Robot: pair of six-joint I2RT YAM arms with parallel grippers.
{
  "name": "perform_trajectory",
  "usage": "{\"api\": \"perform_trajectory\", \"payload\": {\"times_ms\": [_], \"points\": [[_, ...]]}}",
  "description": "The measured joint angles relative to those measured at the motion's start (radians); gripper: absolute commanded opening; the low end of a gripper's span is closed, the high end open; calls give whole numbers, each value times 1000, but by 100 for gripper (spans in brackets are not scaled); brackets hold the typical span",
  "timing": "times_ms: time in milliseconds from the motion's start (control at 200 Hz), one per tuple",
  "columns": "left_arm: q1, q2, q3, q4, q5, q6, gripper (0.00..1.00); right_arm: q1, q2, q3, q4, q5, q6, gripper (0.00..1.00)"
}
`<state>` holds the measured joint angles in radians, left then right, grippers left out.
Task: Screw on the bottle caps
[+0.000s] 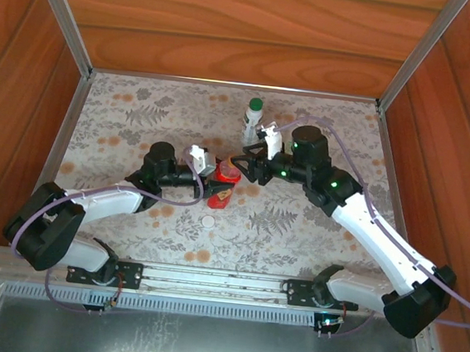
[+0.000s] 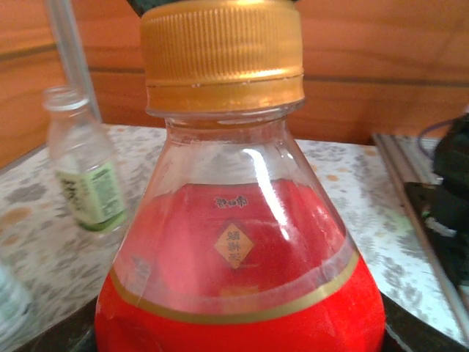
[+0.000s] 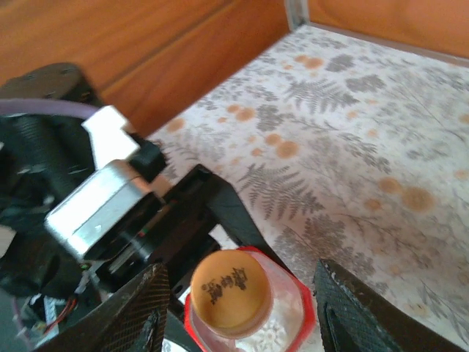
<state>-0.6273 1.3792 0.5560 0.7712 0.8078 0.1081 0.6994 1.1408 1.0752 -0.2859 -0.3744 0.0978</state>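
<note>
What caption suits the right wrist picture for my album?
The orange cap sits atop the red bottle, framed by the open right gripper.

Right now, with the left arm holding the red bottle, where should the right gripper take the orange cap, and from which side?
Grip the orange cap by its ribbed side wall, coming in from the right, angled slightly down. It sits level on the neck of the upright red bottle, flat top facing up. The right gripper is open, with a finger on either side of it. The left gripper holds the body lower down, so the cap's sides are free.
</note>
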Motion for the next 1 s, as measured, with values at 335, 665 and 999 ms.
{"api": "perform_trajectory", "payload": {"times_ms": [335, 665, 999], "points": [[1, 0, 0, 0, 110, -6, 58, 0, 26, 0, -7, -122, -83, 47], [1, 0, 0, -1, 114, -18, 58, 0, 45, 0, -15, -130, -110, 25], [1, 3, 0, -6, -4, -19, 58, 2, 97, 39, -13, -50, -71, 27]]}}
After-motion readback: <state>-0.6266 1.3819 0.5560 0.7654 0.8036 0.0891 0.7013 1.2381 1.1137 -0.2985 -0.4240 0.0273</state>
